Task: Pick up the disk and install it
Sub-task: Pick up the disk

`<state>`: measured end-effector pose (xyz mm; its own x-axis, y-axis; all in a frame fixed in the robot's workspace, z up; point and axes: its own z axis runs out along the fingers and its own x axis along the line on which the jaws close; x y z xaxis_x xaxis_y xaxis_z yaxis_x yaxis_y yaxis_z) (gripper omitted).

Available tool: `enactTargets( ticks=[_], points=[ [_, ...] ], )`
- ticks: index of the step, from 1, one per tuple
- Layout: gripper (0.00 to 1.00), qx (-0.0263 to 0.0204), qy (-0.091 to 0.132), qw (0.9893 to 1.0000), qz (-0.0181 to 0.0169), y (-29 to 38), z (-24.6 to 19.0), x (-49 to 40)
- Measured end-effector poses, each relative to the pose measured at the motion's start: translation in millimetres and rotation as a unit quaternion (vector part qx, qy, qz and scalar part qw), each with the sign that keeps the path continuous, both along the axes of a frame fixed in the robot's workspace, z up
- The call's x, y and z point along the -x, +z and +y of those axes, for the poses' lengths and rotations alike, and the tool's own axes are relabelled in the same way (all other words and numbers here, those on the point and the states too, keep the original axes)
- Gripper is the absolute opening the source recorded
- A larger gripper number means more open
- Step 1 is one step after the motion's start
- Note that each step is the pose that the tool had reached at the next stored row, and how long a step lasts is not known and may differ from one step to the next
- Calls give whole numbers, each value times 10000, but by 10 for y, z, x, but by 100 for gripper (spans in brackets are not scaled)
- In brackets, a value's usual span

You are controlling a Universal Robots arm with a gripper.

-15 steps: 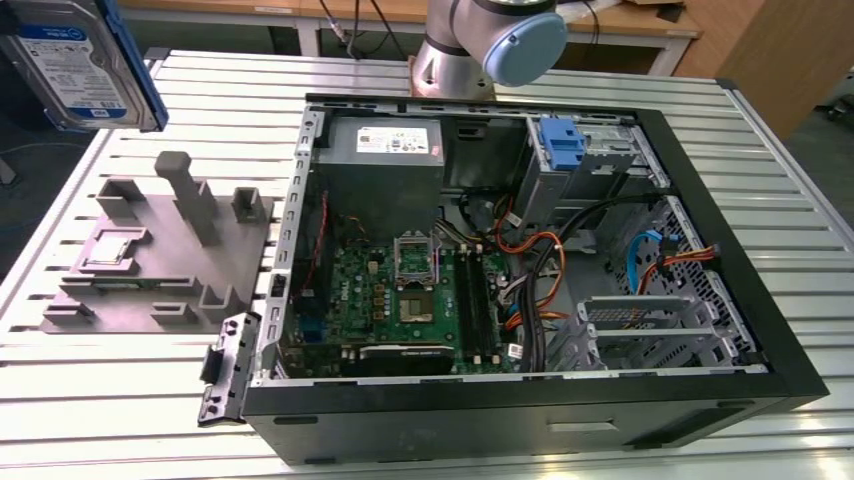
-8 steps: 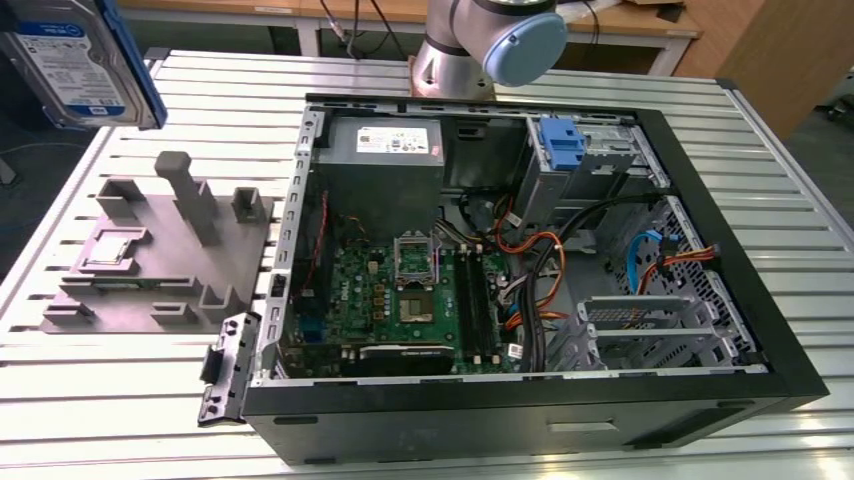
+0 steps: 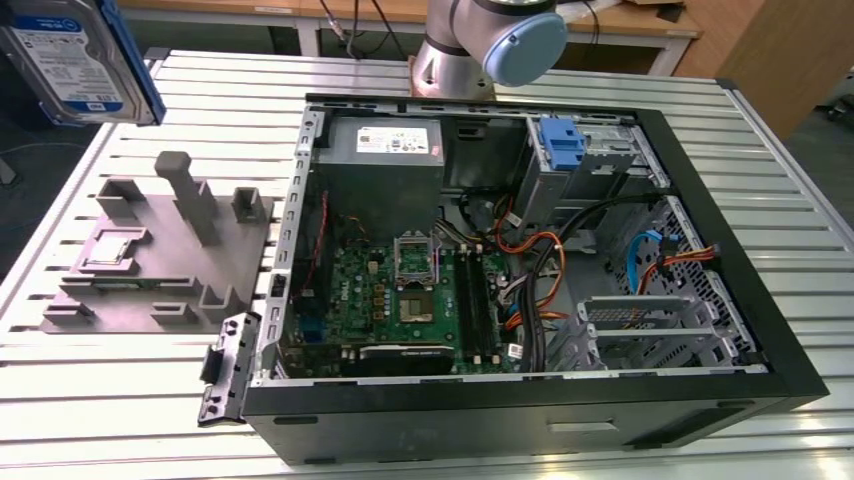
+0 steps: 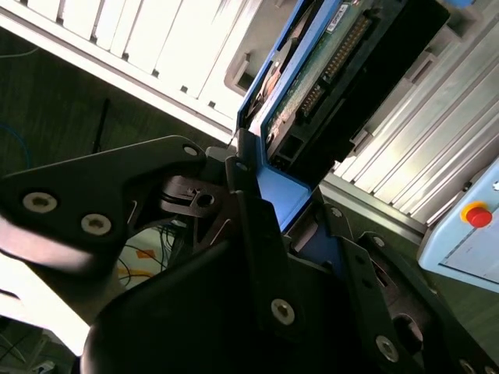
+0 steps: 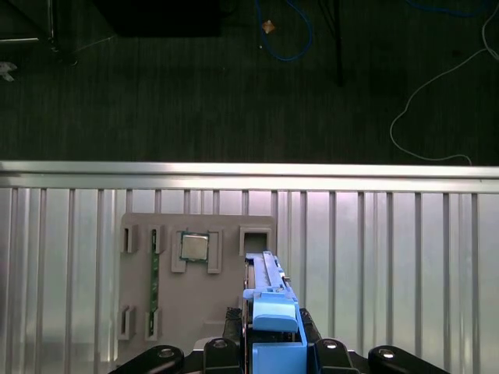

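disk (image 3: 60, 58): white label, blue band; print too small to read.
power supply (image 3: 384, 140): white label; print unreadable.
Legible text elsewhere: "DELL" on the motherboard.

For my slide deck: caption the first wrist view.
Gripper holds the blue-bracketed disk edge-on above a grey fixture plate on the slatted metal table.

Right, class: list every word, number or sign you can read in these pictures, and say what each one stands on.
Flat silver-grey metal disk, on its white-and-blue label: print too small to read.
Grey metal power-supply box, on its white label: print too small to read.
Green motherboard: "DELL".
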<state>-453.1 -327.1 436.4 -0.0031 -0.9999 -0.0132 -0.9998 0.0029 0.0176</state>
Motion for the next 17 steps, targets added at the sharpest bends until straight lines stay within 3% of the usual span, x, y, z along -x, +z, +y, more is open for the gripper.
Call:
enactTargets(
  ticks=[17],
  points=[
    [36,-14,0,10000,0,21,0,-15]
  ],
)
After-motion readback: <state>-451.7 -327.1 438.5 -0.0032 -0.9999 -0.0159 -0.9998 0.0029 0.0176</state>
